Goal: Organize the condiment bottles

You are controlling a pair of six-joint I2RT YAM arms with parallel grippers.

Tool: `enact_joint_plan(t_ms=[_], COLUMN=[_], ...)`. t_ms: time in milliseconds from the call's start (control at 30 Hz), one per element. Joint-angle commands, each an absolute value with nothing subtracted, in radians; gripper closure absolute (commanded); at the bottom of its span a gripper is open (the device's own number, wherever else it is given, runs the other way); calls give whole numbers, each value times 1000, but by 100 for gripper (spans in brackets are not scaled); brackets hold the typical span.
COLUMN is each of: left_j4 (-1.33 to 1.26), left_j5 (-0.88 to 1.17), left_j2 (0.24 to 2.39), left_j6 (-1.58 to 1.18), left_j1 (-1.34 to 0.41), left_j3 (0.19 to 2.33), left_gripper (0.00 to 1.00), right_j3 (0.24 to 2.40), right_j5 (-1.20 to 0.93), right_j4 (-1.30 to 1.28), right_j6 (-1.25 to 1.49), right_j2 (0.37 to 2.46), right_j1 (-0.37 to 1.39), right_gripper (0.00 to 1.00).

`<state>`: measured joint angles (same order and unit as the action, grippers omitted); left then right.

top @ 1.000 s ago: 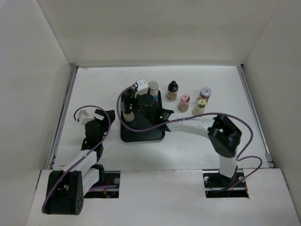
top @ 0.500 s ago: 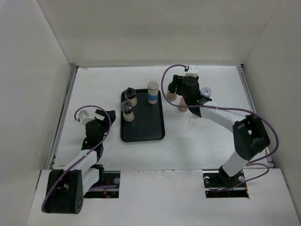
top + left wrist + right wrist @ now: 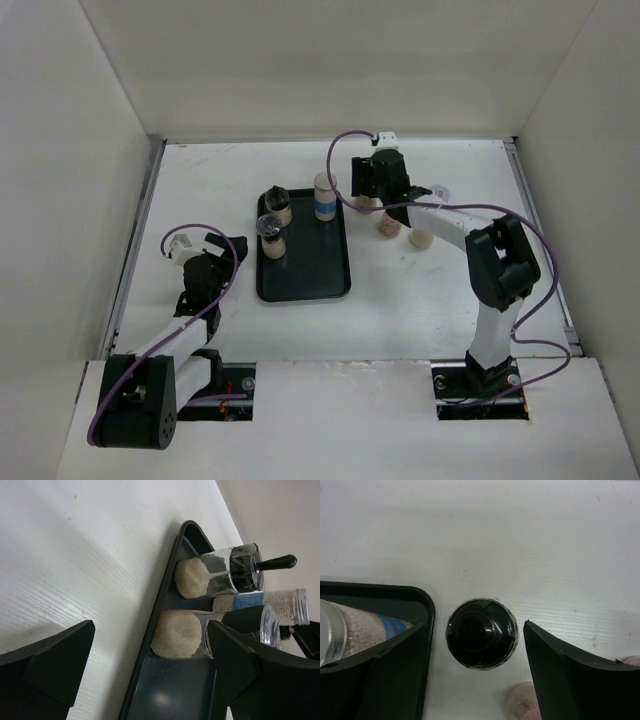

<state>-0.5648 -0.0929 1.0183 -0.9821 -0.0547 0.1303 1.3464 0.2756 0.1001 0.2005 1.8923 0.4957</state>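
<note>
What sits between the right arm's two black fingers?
A black-capped bottle, standing on the table just beside the tray. The right gripper is open around it, visible in the right wrist view.

L wrist cam | L gripper (image 3: 150,640) jaws wide apart, beside tray (image 3: 170,695) rim | on tray: knob-cap btl (image 3: 215,575) beside dark-cap btl (image 3: 182,632), both tan fill; blue-band btl (image 3: 270,602) behind | white bench (image 3: 100,555) beside tray

From above, the right hand (image 3: 367,199) mostly hid the small black-capped bottle (image 3: 481,633); the right wrist view's bottom edge cropped a pale round bottle (image 3: 522,703).
</note>
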Motion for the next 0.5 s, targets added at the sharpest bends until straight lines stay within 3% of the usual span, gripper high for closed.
enact_joint_plan(t_ms=[0,367,467], left_j4=[-621,-621,-621], left_j5=[-77,-83,-87], left_j2=[1025,1016,1015], left_j6=[-988,-985,-988], left_j1=[-54,-54,-51], left_j3=[147,146,144], left_gripper=[0,0,0], right_j3=[1375,1393,1393], right_j5=[293,295,294], right_j4=[101,101,110], right_j6=[182,190,190], right_j2=[1894,1954,1954], right_j1=[484,487,487], right_gripper=[15,19,31])
